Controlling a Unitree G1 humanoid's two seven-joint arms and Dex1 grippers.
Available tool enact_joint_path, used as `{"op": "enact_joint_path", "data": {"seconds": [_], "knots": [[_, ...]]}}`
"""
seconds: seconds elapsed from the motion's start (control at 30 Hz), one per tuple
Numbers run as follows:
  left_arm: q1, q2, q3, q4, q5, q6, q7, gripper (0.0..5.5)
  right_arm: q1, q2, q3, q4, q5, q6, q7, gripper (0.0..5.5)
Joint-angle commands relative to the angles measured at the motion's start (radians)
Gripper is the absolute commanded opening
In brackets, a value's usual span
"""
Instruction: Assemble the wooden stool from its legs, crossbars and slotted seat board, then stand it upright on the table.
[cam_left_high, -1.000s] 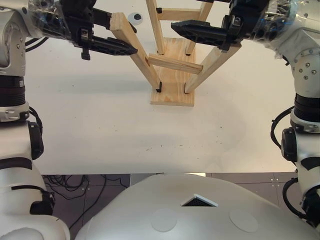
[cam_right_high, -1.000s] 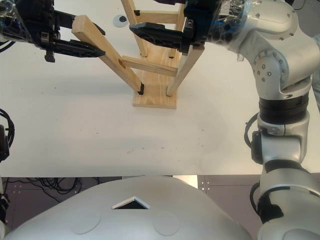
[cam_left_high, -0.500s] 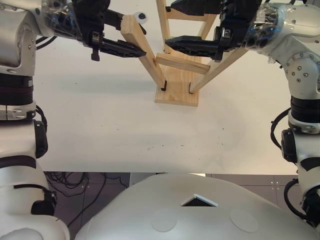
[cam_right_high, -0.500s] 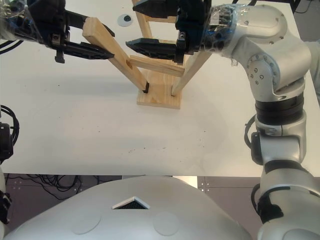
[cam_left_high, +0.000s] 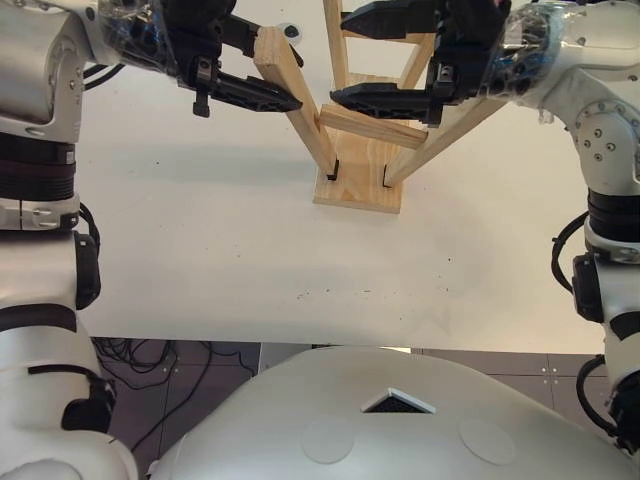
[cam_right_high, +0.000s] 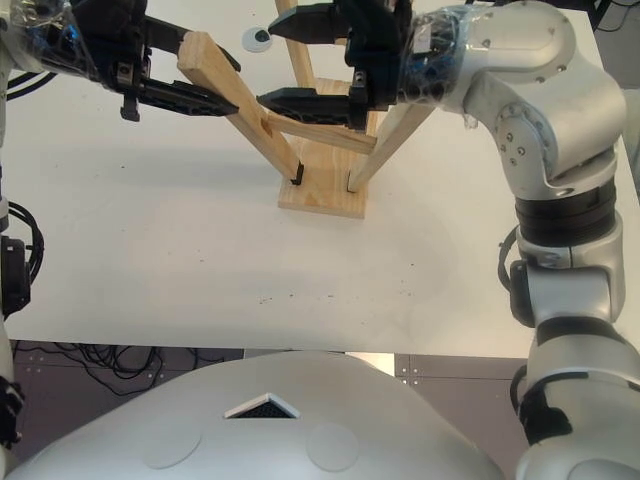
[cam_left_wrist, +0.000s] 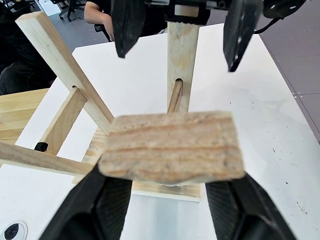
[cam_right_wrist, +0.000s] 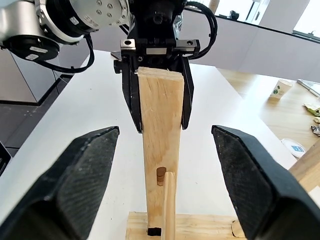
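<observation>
On the left, the left pincer (cam_left_high: 285, 80) is pinching the top end of the near-left leg (cam_left_high: 310, 125), its two pads (cam_left_wrist: 107, 200) pressed against opposite faces of the cut end, as the left wrist view shows. That leg slants down and to the right to the seat board (cam_left_high: 357, 190). The board lies flat on the white desk (cam_left_high: 200, 250), so the stool (cam_right_high: 325, 140) stands upside down with its legs pointing up and splaying outward. Just behind the gripped leg end, a small white disc (cam_left_high: 290, 32) with a dark centre lies on the desk. A little black piece (cam_left_high: 333, 170) sits where the near-left leg meets the board, and another sits at the foot of the near-right leg (cam_left_high: 440, 135). A crossbar (cam_left_high: 372, 126) runs between these two near legs, part-way up. Behind it rise the two far legs, joined by a higher bar. On the right, the right pincer (cam_left_high: 385, 58) is spread wide and holds nothing. One finger (cam_left_high: 390, 18) is high, beside the far legs, and the other lies just above the near crossbar. I cannot tell whether that lower finger touches the bar. In the right wrist view the two open fingers frame the left pincer and the leg it holds, facing them across the stool.
</observation>
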Motion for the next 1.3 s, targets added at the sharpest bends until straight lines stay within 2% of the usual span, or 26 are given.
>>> {"op": "enact_joint_path", "data": {"seconds": [0.03,0.27,0.37,0.5,0.77,0.9,1.0,1.17,1.3], "knots": [[0.107,-0.099,-0.166,0.012,0.089,0.048,0.038,2.01,0.061,0.008,0.107,-0.025,-0.011,0.239,-0.049,3.42],[0.108,-0.102,-0.175,0.012,0.097,0.051,0.049,2.01,-0.166,0.106,-0.086,-0.057,0.115,0.463,-0.117,3.42],[0.104,-0.103,-0.178,0.014,0.096,0.049,0.058,2.01,-0.250,0.141,-0.131,-0.040,0.130,0.512,-0.160,3.42],[0.099,-0.107,-0.174,0.009,0.085,0.054,0.074,2.01,-0.323,0.135,-0.126,-0.018,0.096,0.509,-0.195,3.42],[0.067,-0.130,-0.176,0.021,0.096,0.099,0.124,2.01,-0.394,0.042,-0.073,0.085,-0.051,0.381,-0.150,3.42],[0.025,-0.132,-0.184,0.021,0.091,0.139,0.131,2.01,-0.354,0.110,-0.148,0.246,-0.084,0.267,-0.188,3.42],[0.002,-0.125,-0.198,0.031,0.103,0.142,0.120,2.01,-0.259,0.158,-0.202,0.311,-0.044,0.169,-0.133,3.42],[-0.027,-0.109,-0.224,0.062,0.126,0.135,0.084,2.01,-0.087,0.118,-0.170,0.355,-0.095,0.060,-0.023,3.42],[-0.052,-0.112,-0.242,0.092,0.139,0.131,0.068,2.01,-0.067,0.146,-0.237,0.427,-0.059,0.027,0.009,3.42]]}}
